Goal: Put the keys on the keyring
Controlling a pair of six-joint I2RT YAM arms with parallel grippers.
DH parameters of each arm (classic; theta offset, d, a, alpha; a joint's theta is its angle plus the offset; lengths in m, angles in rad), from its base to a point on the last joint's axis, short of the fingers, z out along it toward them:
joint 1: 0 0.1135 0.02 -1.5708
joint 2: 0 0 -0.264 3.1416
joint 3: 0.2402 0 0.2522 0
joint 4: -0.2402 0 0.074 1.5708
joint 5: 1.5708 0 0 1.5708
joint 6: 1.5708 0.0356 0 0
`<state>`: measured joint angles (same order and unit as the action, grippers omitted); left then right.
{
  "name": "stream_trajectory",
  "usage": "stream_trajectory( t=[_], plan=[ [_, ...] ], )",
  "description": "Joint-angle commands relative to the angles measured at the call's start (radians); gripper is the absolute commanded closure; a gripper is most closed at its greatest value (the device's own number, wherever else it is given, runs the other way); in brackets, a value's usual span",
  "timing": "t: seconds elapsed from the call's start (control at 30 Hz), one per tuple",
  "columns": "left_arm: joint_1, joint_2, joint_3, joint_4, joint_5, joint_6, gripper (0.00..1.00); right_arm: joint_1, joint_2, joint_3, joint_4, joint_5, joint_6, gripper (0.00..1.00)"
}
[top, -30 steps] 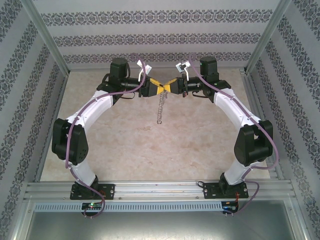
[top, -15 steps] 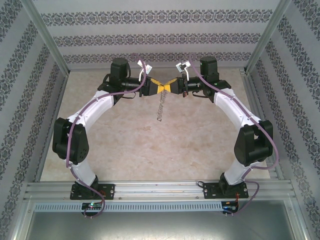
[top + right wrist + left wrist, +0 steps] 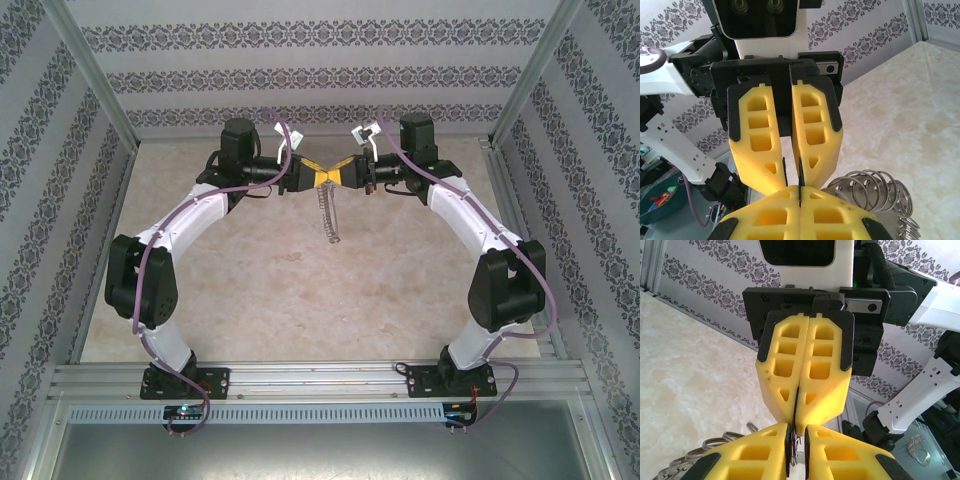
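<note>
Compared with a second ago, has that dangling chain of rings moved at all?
Yes. The chain of rings has swung sideways: its free lower end now hangs nearer the right wall than before, while its top end has stayed put.

The keyring [image 3: 327, 215] hangs beneath left gripper [image 3: 316, 178] meeting right gripper [image 3: 338, 178].

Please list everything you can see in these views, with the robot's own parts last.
keyring: one, silvery string of linked rings, hanging above the table from where the fingertips meet.
table: one, beige marbled, beneath the arms.
walls: three, white with dark floral bands, around the table.
frame rail: one, silver metal, near edge.
left arm: one, white and black, arched inward.
right arm: one, white and black, arched inward.
left gripper: one, yellow, partly open at the keyring.
right gripper: one, yellow, shut on the keyring, tip to tip with the left.
</note>
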<state>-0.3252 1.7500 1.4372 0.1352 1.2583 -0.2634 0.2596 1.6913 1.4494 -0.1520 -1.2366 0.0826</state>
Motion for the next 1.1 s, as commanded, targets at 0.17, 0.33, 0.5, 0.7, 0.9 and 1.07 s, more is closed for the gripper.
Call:
stream_trajectory(
  t=[0.17,0.33,0.5,0.7,0.9,1.07],
  plan=[
    [-0.011,-0.015,-0.002,0.033,0.099,0.002,0.77,0.012,0.013,0.054,0.028,-0.008,0.002,1.0],
    [-0.015,-0.014,-0.005,0.031,0.094,0.01,0.77,0.015,0.017,0.054,0.027,-0.008,0.002,1.0],
    [-0.019,-0.011,-0.001,0.027,0.096,0.025,0.87,0.018,0.02,0.054,0.025,-0.006,0.0,1.0],
    [-0.026,-0.016,0.009,-0.065,0.081,0.106,1.0,0.018,0.022,0.054,0.024,-0.004,-0.003,1.0],
    [-0.032,-0.035,0.043,-0.232,0.013,0.253,1.0,0.022,0.025,0.051,0.035,0.003,0.007,1.0],
    [-0.033,-0.064,0.023,-0.249,-0.066,0.299,1.0,0.026,0.026,0.042,0.059,0.023,0.028,1.0]
  ],
)
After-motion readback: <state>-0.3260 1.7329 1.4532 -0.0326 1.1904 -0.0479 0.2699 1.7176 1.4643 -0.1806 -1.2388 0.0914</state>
